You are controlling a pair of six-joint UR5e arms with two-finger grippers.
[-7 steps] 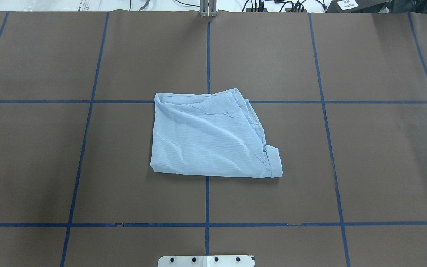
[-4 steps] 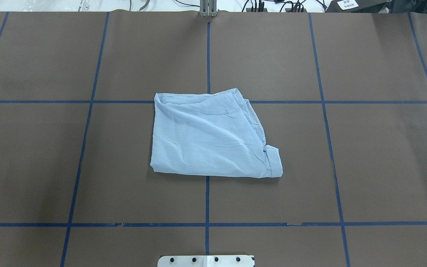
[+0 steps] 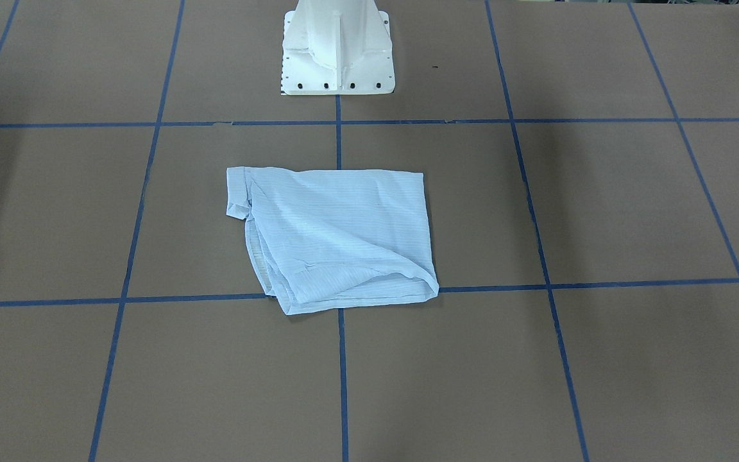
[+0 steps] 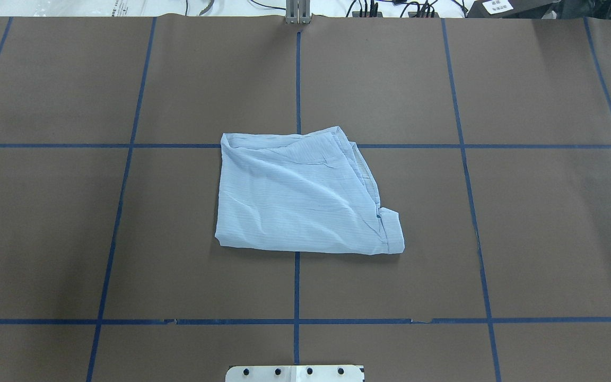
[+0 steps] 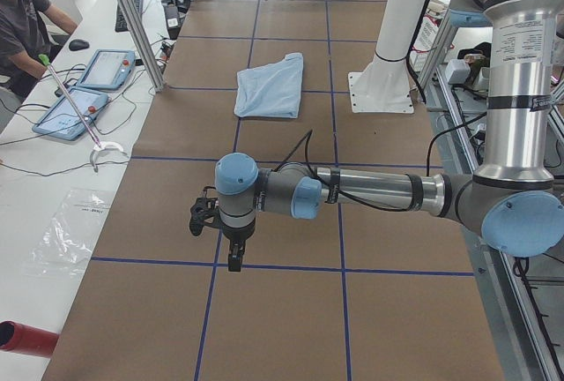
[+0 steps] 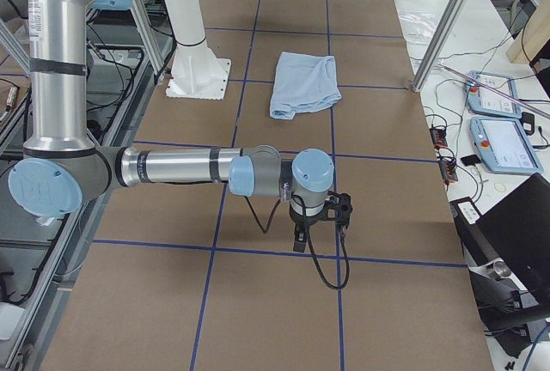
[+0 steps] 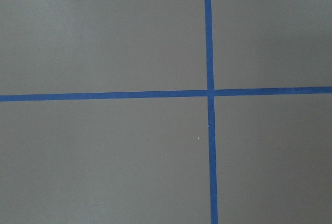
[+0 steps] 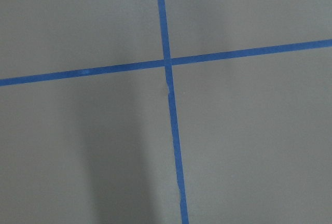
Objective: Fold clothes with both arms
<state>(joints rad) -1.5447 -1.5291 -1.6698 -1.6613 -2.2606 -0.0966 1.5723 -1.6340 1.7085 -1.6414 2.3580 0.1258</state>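
Observation:
The light blue striped shirt [image 4: 300, 196] lies folded into a rough rectangle at the table's middle, with creases and a cuff sticking out at one corner. It also shows in the front view [image 3: 337, 237] and both side views [image 5: 271, 87] [image 6: 302, 83]. My left gripper [image 5: 234, 262] hangs over bare table far from the shirt, pointing down. My right gripper [image 6: 298, 240] does the same at the other end. I cannot tell whether either is open or shut. Both wrist views show only brown table and blue tape.
The brown table cover [image 4: 549, 239] carries a grid of blue tape lines [image 4: 296, 286]. The white pedestal base [image 3: 337, 51] stands behind the shirt. A person [image 5: 22, 19] sits at a side bench with tablets [image 5: 70, 112] and a hooked rod [image 5: 75, 112].

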